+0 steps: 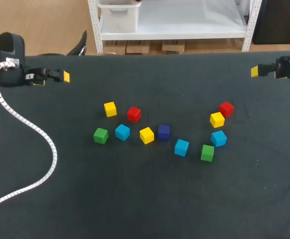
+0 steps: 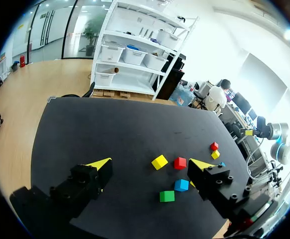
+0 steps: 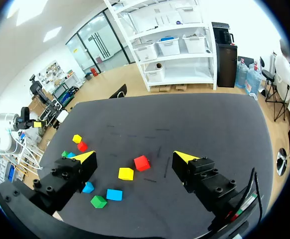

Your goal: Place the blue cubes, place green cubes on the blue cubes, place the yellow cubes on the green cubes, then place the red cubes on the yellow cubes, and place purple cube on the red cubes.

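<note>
Eleven cubes lie scattered mid-table. On the left are a yellow cube [image 1: 109, 109], red cube [image 1: 133, 114], green cube [image 1: 100, 135], blue cube [image 1: 122, 132], another yellow cube [image 1: 146, 135] and the purple cube [image 1: 164, 131]. To the right lie a blue cube [image 1: 181, 147], green cube [image 1: 207, 153], blue cube [image 1: 218, 138], yellow cube [image 1: 217, 119] and red cube [image 1: 226, 109]. My left gripper [image 1: 53, 78] [image 2: 151, 164] hovers open at the far left edge. At the far right edge my right gripper [image 1: 264, 72] [image 3: 135, 157] is open too. Neither holds anything.
A white ribbed cable [image 1: 33, 129] trails from my left arm across the black table [image 1: 145, 199] towards its front left corner. Bare tabletop stretches in front of the cubes and behind them.
</note>
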`<state>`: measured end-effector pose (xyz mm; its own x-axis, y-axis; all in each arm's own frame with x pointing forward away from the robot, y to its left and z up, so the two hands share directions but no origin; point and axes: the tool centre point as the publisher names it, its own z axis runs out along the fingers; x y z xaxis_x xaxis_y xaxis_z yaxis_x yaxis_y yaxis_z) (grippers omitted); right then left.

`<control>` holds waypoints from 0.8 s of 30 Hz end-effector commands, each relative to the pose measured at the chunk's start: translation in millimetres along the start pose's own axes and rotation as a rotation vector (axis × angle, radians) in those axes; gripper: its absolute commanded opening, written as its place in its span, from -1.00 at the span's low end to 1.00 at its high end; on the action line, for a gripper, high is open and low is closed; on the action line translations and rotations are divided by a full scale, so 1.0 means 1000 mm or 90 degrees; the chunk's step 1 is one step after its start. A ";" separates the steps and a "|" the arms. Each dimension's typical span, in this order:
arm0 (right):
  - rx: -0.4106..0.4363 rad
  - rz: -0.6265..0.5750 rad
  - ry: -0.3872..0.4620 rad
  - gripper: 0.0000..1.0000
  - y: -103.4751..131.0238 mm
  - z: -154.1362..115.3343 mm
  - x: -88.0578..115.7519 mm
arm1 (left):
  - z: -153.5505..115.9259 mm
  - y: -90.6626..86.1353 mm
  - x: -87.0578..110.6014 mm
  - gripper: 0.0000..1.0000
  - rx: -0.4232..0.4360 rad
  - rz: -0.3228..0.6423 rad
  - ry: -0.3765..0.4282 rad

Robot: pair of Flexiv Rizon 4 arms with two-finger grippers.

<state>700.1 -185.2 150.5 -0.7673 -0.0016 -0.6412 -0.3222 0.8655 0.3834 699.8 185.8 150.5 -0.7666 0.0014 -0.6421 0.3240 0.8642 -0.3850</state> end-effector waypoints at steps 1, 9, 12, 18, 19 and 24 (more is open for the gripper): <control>0.003 0.000 0.000 1.00 0.001 0.000 0.000 | 0.000 0.000 0.000 1.00 -0.001 0.000 0.000; 0.003 0.000 0.000 1.00 0.001 0.000 0.000 | 0.000 0.000 0.000 1.00 -0.001 0.000 0.000; 0.003 0.000 0.000 1.00 0.001 0.000 0.000 | 0.000 0.000 0.000 1.00 -0.001 0.000 0.000; 0.003 0.000 0.000 1.00 0.001 0.000 0.000 | 0.000 0.000 0.000 1.00 -0.001 0.000 0.000; 0.003 0.000 0.000 1.00 0.001 0.000 0.000 | 0.000 0.000 0.000 1.00 -0.001 0.000 0.000; 0.003 0.000 0.000 1.00 0.001 0.000 0.000 | -0.003 -0.007 -0.004 1.00 0.017 0.233 0.024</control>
<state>700.0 -185.2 150.6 -0.7673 -0.0016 -0.6413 -0.3223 0.8655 0.3835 697.8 178.1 154.8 -0.7192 0.1140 -0.6854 0.4238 0.8537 -0.3028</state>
